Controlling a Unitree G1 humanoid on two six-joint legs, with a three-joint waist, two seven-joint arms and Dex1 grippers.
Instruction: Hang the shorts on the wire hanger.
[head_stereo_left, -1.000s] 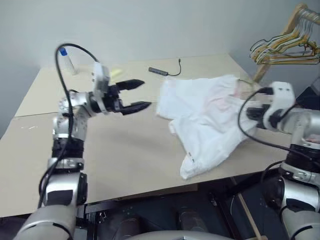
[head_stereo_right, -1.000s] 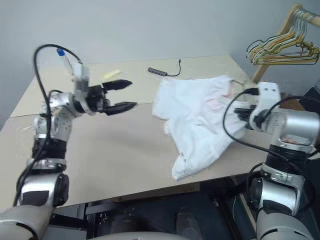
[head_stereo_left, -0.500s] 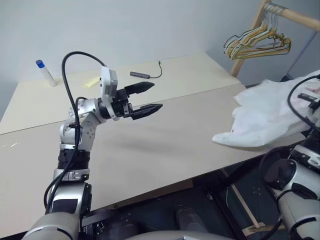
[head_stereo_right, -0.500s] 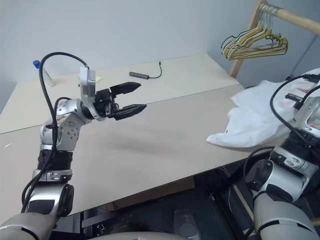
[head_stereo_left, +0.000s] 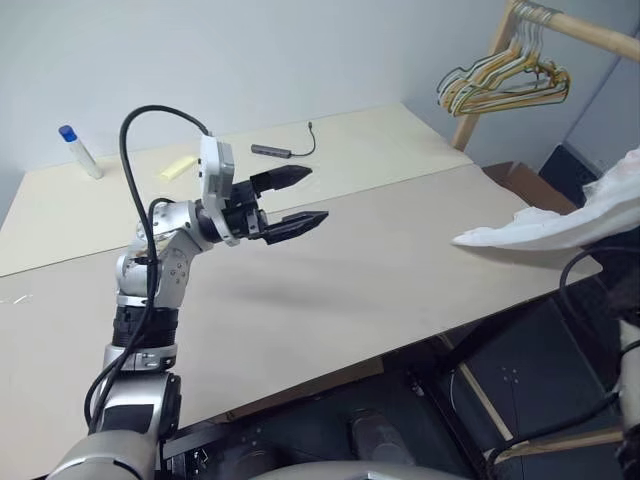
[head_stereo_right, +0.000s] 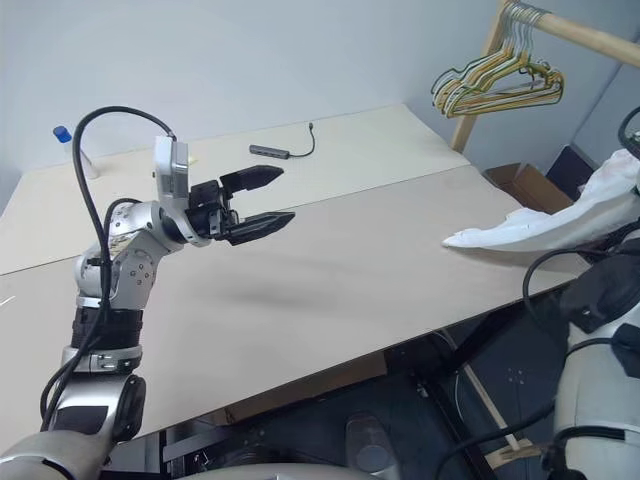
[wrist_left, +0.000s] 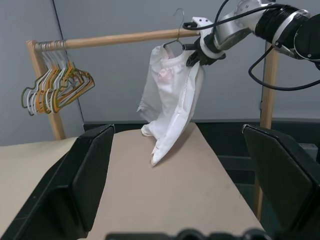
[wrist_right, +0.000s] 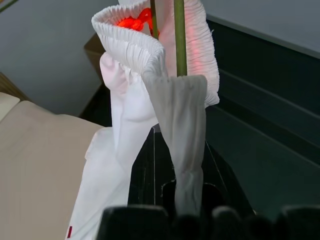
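The white shorts (wrist_left: 170, 100) hang in the air past the table's right end, their lowest corner (head_stereo_right: 480, 238) trailing on the tabletop. The thin olive wire hanger (wrist_right: 179, 40) runs through the gathered waistband. My right gripper (wrist_left: 201, 52) is shut on the bunched cloth at the waistband, just under the wooden rail (wrist_left: 125, 37), with the hanger's hook rising beside it. My left gripper (head_stereo_left: 318, 194) stands open and empty over the middle of the table, pointing right toward the shorts.
A bunch of yellow, green and white hangers (head_stereo_left: 505, 85) hangs at the rail's near end by the slanted wooden post. On the beige table (head_stereo_left: 380, 290) lie a small grey hub with a cable (head_stereo_left: 272, 150) and a blue-capped tube (head_stereo_left: 75, 150). A cardboard box (head_stereo_right: 520, 185) sits past the table's right edge.
My right arm has carried the shorts off the table, up and to the right toward the rail. The view has swung right. My left gripper stays open and has moved a little to the right.
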